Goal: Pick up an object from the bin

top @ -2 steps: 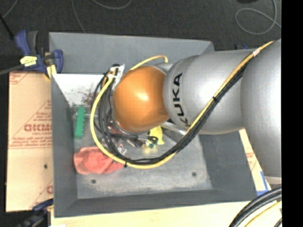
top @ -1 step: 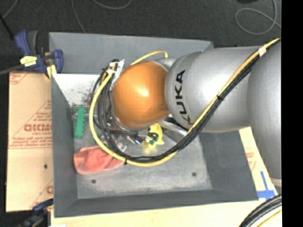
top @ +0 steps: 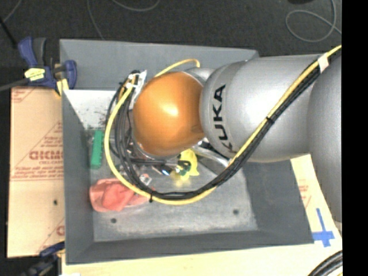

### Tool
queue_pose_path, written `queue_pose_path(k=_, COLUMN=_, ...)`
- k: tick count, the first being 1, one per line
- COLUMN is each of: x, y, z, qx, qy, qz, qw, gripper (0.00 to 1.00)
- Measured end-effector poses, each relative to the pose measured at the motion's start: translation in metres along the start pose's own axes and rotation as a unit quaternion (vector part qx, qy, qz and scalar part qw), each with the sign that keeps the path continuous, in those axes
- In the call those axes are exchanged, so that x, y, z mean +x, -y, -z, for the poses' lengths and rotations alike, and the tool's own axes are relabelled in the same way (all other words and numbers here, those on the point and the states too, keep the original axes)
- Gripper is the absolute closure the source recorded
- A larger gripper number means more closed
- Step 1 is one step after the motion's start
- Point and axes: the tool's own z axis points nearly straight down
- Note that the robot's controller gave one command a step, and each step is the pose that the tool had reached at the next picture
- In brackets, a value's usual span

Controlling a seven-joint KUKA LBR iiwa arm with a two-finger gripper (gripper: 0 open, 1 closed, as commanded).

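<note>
The grey metal bin [top: 218, 217] holds the silver arm's orange-domed wrist [top: 167, 114], low over its middle — grip hidden, released or clenched I cannot tell. A pink crumpled soft lump [top: 115, 195] lies below-left of it, a green plastic stick [top: 96, 148] to its left, and a small yellow piece [top: 188, 164] just at its lower edge.

Brand: KUKA lettering [top: 220, 118]; four black capitals, all readable
Carrier: curved silver casing of the arm [top: 261, 96]
Orientation: turned on its side; letters stacked from the upper edge of the casing down toward its lower edge
Neighbours: just beside the orange cover [top: 168, 114] at the wrist; yellow cable [top: 275, 112] slanting across the casing close to the right of the lettering
</note>
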Motion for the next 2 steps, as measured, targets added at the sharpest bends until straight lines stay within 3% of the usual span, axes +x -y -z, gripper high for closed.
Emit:
queue_pose_path(k=1, x=-0.004, y=-0.010, z=0.003, qx=0.002, qy=0.0041, qz=0.013, qw=0.9999, gripper=1.00)
queue_pose_path(k=2, x=-0.013, y=-0.023, z=-0.020, qx=0.000, qy=0.0017, qz=0.039, qw=0.9993, gripper=1.00)
